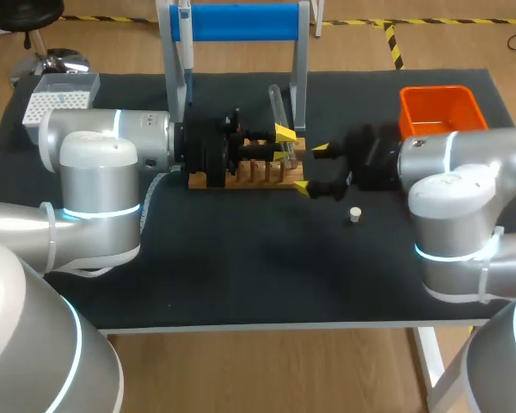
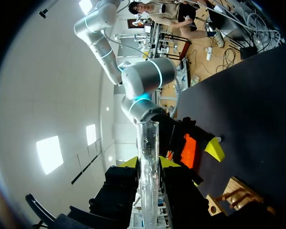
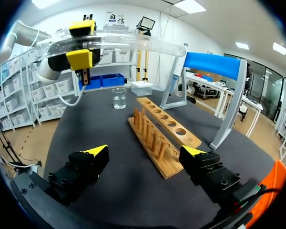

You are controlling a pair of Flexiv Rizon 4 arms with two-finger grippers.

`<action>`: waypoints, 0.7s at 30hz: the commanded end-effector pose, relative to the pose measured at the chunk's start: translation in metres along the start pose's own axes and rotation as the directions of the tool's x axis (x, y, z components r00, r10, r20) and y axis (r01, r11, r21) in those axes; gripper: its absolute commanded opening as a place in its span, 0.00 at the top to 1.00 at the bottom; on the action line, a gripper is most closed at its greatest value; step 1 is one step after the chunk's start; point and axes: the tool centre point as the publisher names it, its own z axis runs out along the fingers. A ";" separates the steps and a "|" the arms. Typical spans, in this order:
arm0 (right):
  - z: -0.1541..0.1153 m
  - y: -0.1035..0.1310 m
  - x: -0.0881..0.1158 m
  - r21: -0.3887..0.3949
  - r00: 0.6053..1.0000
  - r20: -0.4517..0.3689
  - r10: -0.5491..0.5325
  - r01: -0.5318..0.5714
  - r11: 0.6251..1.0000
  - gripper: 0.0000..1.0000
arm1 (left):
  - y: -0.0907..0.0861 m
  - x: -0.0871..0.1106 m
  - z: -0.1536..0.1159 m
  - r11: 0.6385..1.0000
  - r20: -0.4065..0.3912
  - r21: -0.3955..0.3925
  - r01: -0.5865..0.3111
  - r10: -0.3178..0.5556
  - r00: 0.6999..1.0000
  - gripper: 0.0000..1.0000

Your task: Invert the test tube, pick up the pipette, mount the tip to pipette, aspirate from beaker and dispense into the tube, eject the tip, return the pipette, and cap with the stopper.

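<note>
My left gripper (image 1: pixel 284 144) is shut on a clear glass test tube (image 1: pixel 275 107) above the right end of the wooden rack (image 1: pixel 249 175). In the left wrist view the tube (image 2: pixel 148 157) stands between the yellow fingertips (image 2: pixel 170 162). The right wrist view shows the tube (image 3: pixel 133 43) lying level, high over the rack (image 3: pixel 164 129), in the left gripper (image 3: pixel 81 43). My right gripper (image 1: pixel 312 168) stands open just right of the rack's end, nothing between its fingers (image 3: pixel 97 151). A small white stopper (image 1: pixel 355 215) lies on the mat near my right arm. A beaker (image 3: pixel 119 98) stands beyond the rack.
A blue-topped pipette stand (image 1: pixel 241 21) rises behind the rack. An orange bin (image 1: pixel 441 107) sits at the back right, and a white tip box (image 1: pixel 56 96) at the back left. The black mat (image 1: pixel 267 267) lies bare in front.
</note>
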 end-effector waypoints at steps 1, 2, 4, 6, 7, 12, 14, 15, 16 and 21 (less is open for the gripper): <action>0.012 -0.002 0.001 -0.004 0.999 0.037 0.007 -0.007 1.000 0.00 | 0.000 -0.001 0.001 1.000 -0.003 -0.002 -0.001 0.001 1.000 1.00; 0.013 -0.002 0.000 -0.003 0.999 0.038 0.007 -0.007 1.000 0.00 | 0.000 -0.001 0.001 1.000 -0.003 -0.002 -0.001 0.001 1.000 1.00; 0.015 -0.003 -0.001 0.000 0.999 0.047 0.005 -0.005 1.000 0.00 | 0.000 -0.001 0.001 1.000 -0.003 -0.002 -0.001 0.001 1.000 1.00; 0.016 -0.003 -0.002 0.002 0.999 0.049 0.003 -0.003 1.000 0.00 | 0.000 -0.001 0.001 1.000 -0.003 -0.002 -0.001 0.001 1.000 1.00; 0.016 -0.003 -0.002 0.004 0.999 0.051 -0.001 0.001 1.000 0.00 | 0.000 -0.001 0.001 1.000 -0.003 -0.002 -0.001 0.001 1.000 1.00; 0.017 -0.004 -0.003 0.008 0.999 0.052 -0.010 0.010 1.000 0.00 | 0.000 -0.001 0.001 1.000 -0.003 -0.002 -0.001 0.001 1.000 1.00; 0.016 -0.004 -0.003 0.010 0.999 0.052 -0.013 0.013 1.000 0.00 | 0.000 -0.001 0.001 1.000 -0.003 -0.002 -0.001 0.001 1.000 1.00; 0.016 -0.004 -0.003 0.010 0.999 0.052 -0.013 0.013 1.000 0.00 | 0.000 -0.001 0.001 1.000 -0.003 -0.002 -0.001 0.001 1.000 1.00; 0.016 -0.004 -0.003 0.010 0.999 0.052 -0.013 0.013 1.000 0.00 | 0.000 -0.001 0.001 1.000 -0.003 -0.002 -0.001 0.001 1.000 1.00; 0.016 -0.004 -0.003 0.010 0.999 0.052 -0.013 0.013 1.000 0.00 | 0.000 -0.001 0.001 1.000 -0.003 -0.002 -0.001 0.001 1.000 1.00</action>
